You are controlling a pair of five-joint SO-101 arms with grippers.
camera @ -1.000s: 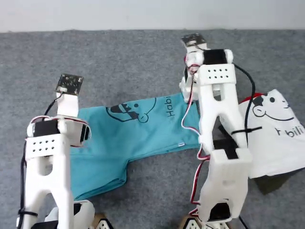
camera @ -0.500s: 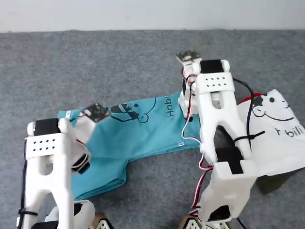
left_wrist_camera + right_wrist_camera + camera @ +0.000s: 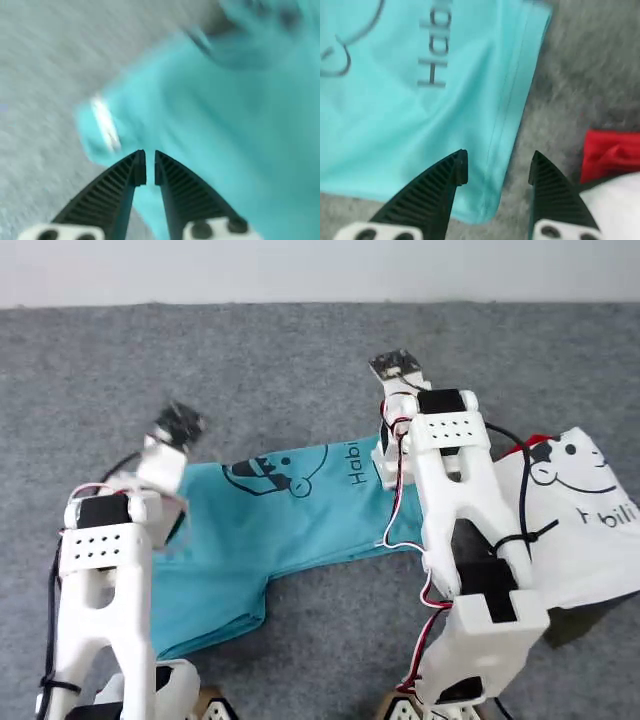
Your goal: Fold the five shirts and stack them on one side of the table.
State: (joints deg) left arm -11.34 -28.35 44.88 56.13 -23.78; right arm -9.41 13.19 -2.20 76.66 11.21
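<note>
My left end effector (image 3: 146, 168) closed, seemingly empty, above shirt (image 3: 225, 125) corner | my right end effector (image 3: 497, 170) open astride its hem, poised to pinch for folding.

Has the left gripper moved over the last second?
Yes. In the high view the left gripper swung in over the teal shirt, then back out toward the shirt's far left corner.

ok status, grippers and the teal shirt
Left gripper shut, at teal shirt far corner. Right gripper open over its hem. Shirt lies folded in half. White shirt off to the side, not blocking.
</note>
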